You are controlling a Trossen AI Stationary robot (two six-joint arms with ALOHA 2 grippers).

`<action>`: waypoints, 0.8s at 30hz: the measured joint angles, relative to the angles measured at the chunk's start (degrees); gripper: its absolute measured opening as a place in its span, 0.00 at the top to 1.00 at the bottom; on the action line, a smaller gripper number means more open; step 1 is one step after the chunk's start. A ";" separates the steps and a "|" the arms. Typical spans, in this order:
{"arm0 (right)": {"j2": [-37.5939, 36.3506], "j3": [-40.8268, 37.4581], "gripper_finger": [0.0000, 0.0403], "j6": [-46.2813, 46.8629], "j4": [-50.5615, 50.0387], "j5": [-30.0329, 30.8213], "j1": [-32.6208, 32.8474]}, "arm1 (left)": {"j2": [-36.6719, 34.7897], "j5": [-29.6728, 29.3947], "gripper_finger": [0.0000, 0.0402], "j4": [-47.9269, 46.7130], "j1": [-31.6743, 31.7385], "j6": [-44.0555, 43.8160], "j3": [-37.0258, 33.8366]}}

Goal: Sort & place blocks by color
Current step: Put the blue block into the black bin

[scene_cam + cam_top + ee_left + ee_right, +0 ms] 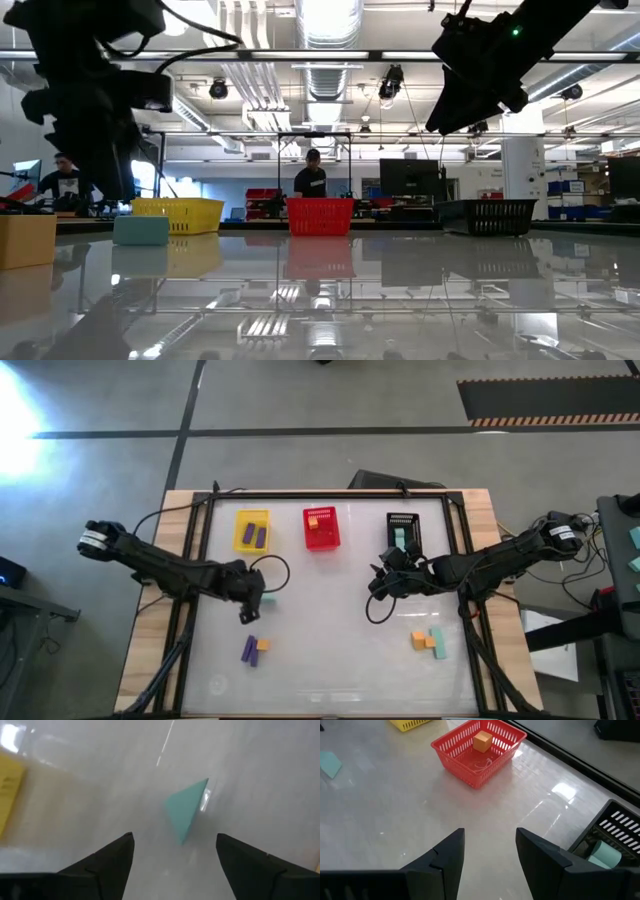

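A teal block (268,599) lay flat on the bench (330,650), its long axis running across the bench, just beside the left gripper (248,612) and nearer than the yellow basket (251,530). That gripper's jaws stood wide apart and held nothing, the block on the bench ahead of them. The right gripper (378,588), just in front of the black basket (402,530), had its jaws partly parted and empty. The bench top was glossy white, mirroring ceiling lights and ducts of a large workshop. There were three baskets: yellow with two purple blocks (255,536), red (321,528) with one orange block (317,524), black with teal. Two clusters lay nearer: purple and orange (255,648), orange and teal (429,641).
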 joint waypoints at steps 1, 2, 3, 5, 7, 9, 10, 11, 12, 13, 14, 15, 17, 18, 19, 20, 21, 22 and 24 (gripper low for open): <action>0.00 0.00 0.58 0.00 0.02 0.02 0.00 | 0.00 0.02 0.34 1.90 0.00 0.55 -0.91; 0.00 0.00 0.58 -0.02 0.02 0.00 0.00 | 0.00 0.02 0.34 3.24 0.00 1.38 -1.67; 0.00 0.00 0.58 -0.02 0.03 0.02 0.00 | 0.02 0.02 0.34 4.17 0.00 1.75 -2.28; 0.00 0.00 0.58 -0.02 0.04 0.01 0.00 | 0.16 -0.11 0.34 5.86 0.02 1.98 -3.37; 0.00 0.00 0.58 -0.03 0.07 0.02 0.00 | 0.20 -0.49 0.35 6.61 0.02 1.91 -4.68; 0.00 0.00 0.58 -0.02 0.09 0.02 0.00 | 0.20 -0.79 0.37 8.81 0.02 1.91 -5.83; 0.00 0.00 0.58 -0.03 0.09 0.00 0.00 | 0.20 -0.90 0.37 10.27 0.02 1.95 -6.34; 0.00 0.00 0.58 -0.04 0.09 0.02 -0.02 | 0.20 -0.98 0.38 11.96 0.04 1.98 -6.94; 0.00 0.00 0.58 -0.04 0.11 0.02 -0.02 | 0.20 -1.00 0.39 13.78 0.03 2.00 -7.68; 0.00 0.00 0.58 -0.04 0.11 0.02 -0.02 | 0.20 -1.04 0.40 15.63 0.03 1.99 -8.48; 0.00 0.00 0.58 -0.04 0.11 0.02 -0.02 | 0.20 -1.19 0.41 17.58 0.03 1.97 -9.39; 0.00 0.00 0.58 -0.04 0.11 0.02 -0.02 | 0.20 -1.30 0.42 19.47 0.04 1.92 -10.26; 0.00 0.00 0.58 -0.04 0.11 0.02 -0.02 | 0.20 -1.49 0.44 22.35 0.02 1.89 -11.81; 0.00 0.00 0.58 -0.04 0.11 0.02 -0.02 | 0.20 -1.74 0.46 23.61 0.04 1.89 -12.52; 0.00 0.00 0.58 -0.07 0.11 0.02 -0.02 | 0.20 -2.32 0.47 24.50 0.02 1.90 -12.97; 0.00 0.00 0.58 -0.07 0.11 0.02 -0.02 | 0.20 -2.81 0.49 24.88 0.04 1.91 -13.14; 0.00 0.00 0.58 -0.07 0.11 0.02 -0.02 | 0.24 -3.02 0.51 24.97 0.02 1.91 -13.22; 0.00 0.00 0.58 -0.07 0.11 0.02 -0.02 | 0.48 -3.04 0.54 25.06 0.04 1.92 -13.24; 0.00 0.00 0.58 -0.07 0.11 0.02 -0.02 | 0.99 -3.04 0.60 24.89 0.04 1.96 -13.29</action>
